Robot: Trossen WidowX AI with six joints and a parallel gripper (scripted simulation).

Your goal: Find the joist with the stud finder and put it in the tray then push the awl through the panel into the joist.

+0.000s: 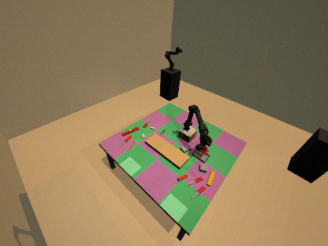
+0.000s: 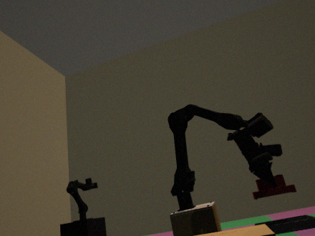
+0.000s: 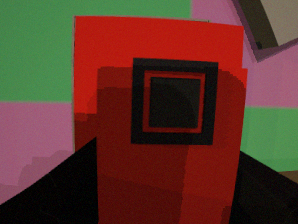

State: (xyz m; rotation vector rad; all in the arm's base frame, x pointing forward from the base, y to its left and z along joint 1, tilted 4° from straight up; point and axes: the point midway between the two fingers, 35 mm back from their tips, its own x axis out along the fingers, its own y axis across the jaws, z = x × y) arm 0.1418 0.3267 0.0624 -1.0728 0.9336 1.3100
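Observation:
The red stud finder (image 1: 203,150) (image 2: 273,189) (image 3: 160,42) has a dark square window. My gripper (image 2: 273,183) (image 3: 157,145) is shut on it and holds it in the air, near the tray's edge in the top view. The grey tray (image 1: 200,154) (image 2: 293,224) lies beneath and beside it. The tan floor panel (image 1: 165,151) (image 2: 250,232) lies left of the tray. An orange-handled tool (image 1: 183,177) with a thin shaft lies in front of the panel and another orange-handled tool (image 1: 127,139) lies beyond its far end. I cannot tell which is the awl.
A grey block (image 1: 203,168), a yellow bar (image 1: 211,178) and two red-handled tools (image 1: 197,180) (image 1: 200,191) lie in front of the tray. A small grey piece (image 1: 184,149) lies between panel and tray. A red bar (image 1: 130,131) lies at the far left. The arm's base box (image 1: 187,134) (image 2: 195,219) stands behind the panel.

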